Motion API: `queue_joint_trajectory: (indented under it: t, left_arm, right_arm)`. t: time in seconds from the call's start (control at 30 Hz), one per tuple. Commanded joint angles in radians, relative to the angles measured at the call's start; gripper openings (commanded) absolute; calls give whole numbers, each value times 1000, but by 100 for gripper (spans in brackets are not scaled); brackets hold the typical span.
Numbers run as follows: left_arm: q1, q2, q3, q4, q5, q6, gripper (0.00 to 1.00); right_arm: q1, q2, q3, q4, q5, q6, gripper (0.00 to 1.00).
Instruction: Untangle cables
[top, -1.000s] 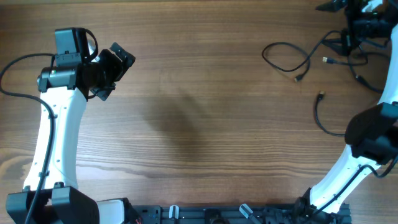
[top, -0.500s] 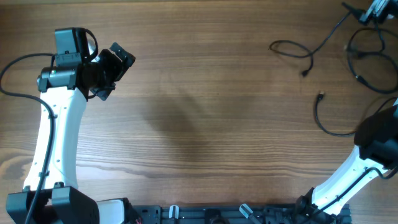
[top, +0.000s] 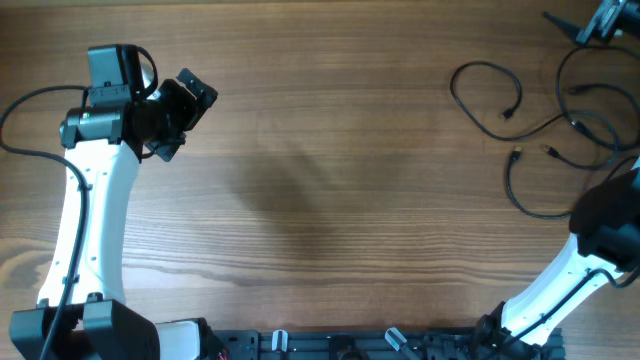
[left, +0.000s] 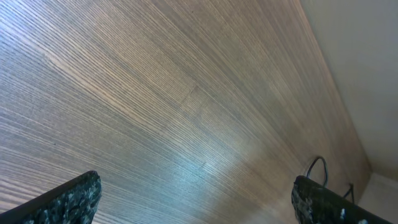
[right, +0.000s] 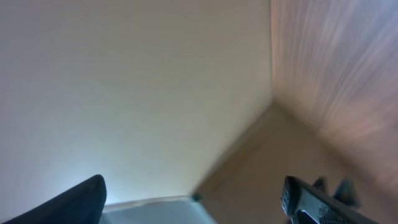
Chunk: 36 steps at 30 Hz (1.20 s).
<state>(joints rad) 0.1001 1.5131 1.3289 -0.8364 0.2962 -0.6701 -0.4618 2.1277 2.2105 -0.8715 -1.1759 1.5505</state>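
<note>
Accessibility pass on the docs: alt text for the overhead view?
Several thin black cables lie in loose, crossing loops at the upper right of a wooden table. The right arm stands along the right edge, its jaws mostly out of frame at the top corner. The left arm is at the far left, away from them.

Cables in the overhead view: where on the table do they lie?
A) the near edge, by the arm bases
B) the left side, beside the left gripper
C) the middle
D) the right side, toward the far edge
D: the cables lie in loose loops on the table's right side, toward its far edge.
</note>
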Motion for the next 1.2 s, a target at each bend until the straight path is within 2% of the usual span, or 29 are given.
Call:
queue_joint_trajectory:
  t: [0.0,0.03,0.1,0.13,0.2,0.27,0.37,0.4,0.47,0.57,0.7,0.8,0.97,1.17]
  left_arm:
    - [5,8,6,2,-6,12,100]
    - [5,8,6,2,-6,12,100]
    - [5,8,6,2,-6,12,100]
    - [5,8,6,2,-6,12,100]
    - [5,8,6,2,-6,12,100]
    - [5,8,6,2,-6,12,100]
    - [5,8,6,2,-6,12,100]
    - [5,8,6,2,-6,12,100]
    - [5,8,6,2,-6,12,100]
    - [5,8,6,2,-6,12,100]
    - [5,8,6,2,-6,12,100]
    - [5,8,6,2,-6,12,100]
    - [5,8,6,2,-6,12,100]
    - [5,8,6,2,-6,12,100]
  right_arm:
    - [47,12,6,-21,84,-630,100]
    - [68,12,6,-79,101,-813,100]
    - [118,12,6,-257,239,-974,100]
    - [178,12,6,-329,341,-1106,100]
    - [298,11,8,-397,477,-1271,100]
    - [446,10,8,-433,729,-1328,100]
    - [725,6,87,-500,1295,-1344,100]
    - [762,0,119,-521,1339,-1344,100]
    - [803,-38,219,-579,1341,-1335,100]
    - [774,-175,363,-671,1337,-1277,100]
    - [736,-471,383,-686,1339,-1323,100]
    - [736,-594,383,-684,1353,-1317,100]
    - [736,-664,383,-737,1360,-1314,100]
    - [736,-653,382,-737,1360,-1341,100]
